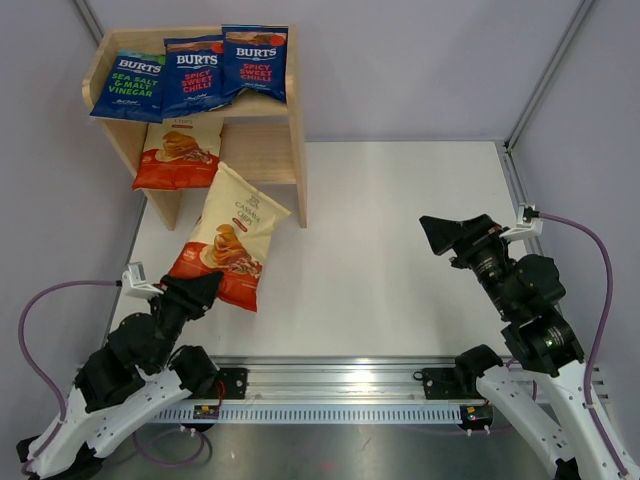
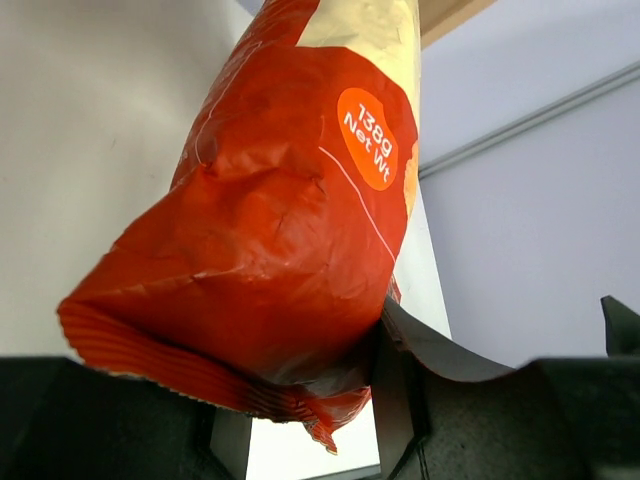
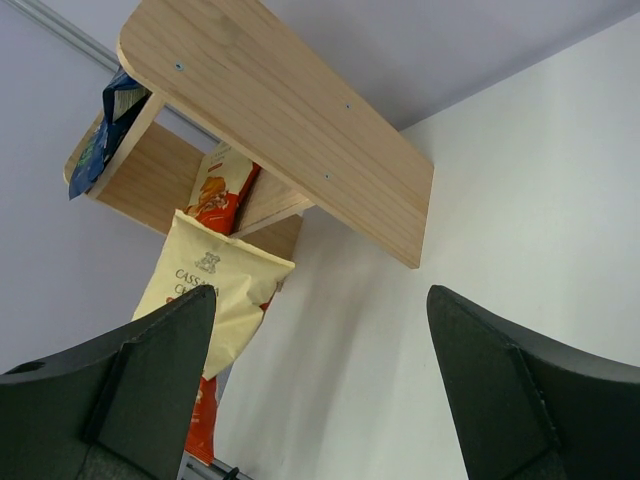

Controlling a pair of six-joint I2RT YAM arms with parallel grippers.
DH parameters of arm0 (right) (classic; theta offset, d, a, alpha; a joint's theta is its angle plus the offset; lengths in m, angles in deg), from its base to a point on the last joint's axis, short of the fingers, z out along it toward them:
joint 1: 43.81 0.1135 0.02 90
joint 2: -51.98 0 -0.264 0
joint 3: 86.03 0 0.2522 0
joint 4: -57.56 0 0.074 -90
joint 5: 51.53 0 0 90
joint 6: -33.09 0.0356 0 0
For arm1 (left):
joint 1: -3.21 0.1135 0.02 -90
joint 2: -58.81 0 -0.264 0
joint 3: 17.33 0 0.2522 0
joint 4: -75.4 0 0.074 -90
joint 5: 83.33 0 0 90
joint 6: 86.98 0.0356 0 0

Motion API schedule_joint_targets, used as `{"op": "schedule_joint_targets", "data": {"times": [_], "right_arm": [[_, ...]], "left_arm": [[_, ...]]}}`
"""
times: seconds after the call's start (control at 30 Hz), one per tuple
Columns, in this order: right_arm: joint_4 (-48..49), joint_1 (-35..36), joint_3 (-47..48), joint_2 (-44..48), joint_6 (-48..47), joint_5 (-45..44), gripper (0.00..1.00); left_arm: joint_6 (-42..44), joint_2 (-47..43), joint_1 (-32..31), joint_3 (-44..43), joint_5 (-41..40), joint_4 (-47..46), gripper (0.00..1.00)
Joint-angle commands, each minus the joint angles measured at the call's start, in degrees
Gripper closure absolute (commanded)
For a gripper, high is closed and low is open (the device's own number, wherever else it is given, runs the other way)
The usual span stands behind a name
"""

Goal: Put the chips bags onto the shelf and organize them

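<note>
Shelf [image 1: 296, 150], top tier: three blue bags [image 1: 193, 75]
Lower tier: one cream bag [image 1: 180, 152] (left side)
Left tool [image 1: 197, 291]: clamped on second cream bag [image 1: 232, 235], at its red bottom
Right tool [image 1: 440, 235]: fingers apart

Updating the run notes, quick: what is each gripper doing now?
Left gripper: shut on the cream chips bag, at its red bottom edge.
Right gripper: open, holding nothing.

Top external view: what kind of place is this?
Probably a robot test cell in a laboratory, not a shop: plain pale walls enclose a white table, and a metal mounting rail runs along its near edge.
</note>
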Motion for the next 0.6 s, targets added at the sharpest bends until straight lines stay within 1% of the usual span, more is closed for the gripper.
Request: {"op": "schedule_joint_targets", "data": {"times": [0.0, 0.07, 0.1, 0.13, 0.17, 0.23, 0.3, 0.37, 0.57], "right_arm": [[1.41, 0.10, 1.19, 0.37, -0.64, -1.46, 0.06], [2.19, 0.10, 0.84, 0.28, -0.55, -0.85, 0.06], [2.64, 0.18, 0.66, 0.19, -0.55, -0.76, 0.06], [2.73, 0.10, 0.31, 0.19, -0.20, -0.76, 0.06], [3.16, 0.10, 0.22, 0.11, -0.11, -0.67, 0.06], [3.26, 0.10, 0.13, 0.02, -0.02, -0.32, 0.06], [2.73, 0.18, 0.57, 0.19, -0.37, -0.49, 0.06], [1.86, 0.10, 0.92, 1.07, -1.07, -0.93, 0.06], [-0.25, 0.10, 2.32, 4.67, -1.96, -1.72, 0.06]], "left_arm": [[1.95, -6.09, -0.04, -3.34, -6.24, -5.33, 0.90], [2.92, -4.67, -0.04, -2.21, -9.40, -11.03, 0.90], [5.54, -4.06, -0.04, -1.50, -10.02, -14.19, 0.90], [6.35, -2.14, -0.04, -1.06, -11.25, -19.97, 0.89], [7.22, -1.16, -0.04, -0.71, -11.69, -22.89, 0.89], [9.34, 5.14, -0.04, -1.23, -12.58, -28.43, 0.88], [8.73, 9.20, -0.04, -2.98, -14.06, -29.34, 0.88], [8.55, 13.85, -0.04, -2.90, -14.69, -32.32, 0.88], [8.64, 21.95, 0.13, -4.39, -17.23, -37.77, 0.87]]}}
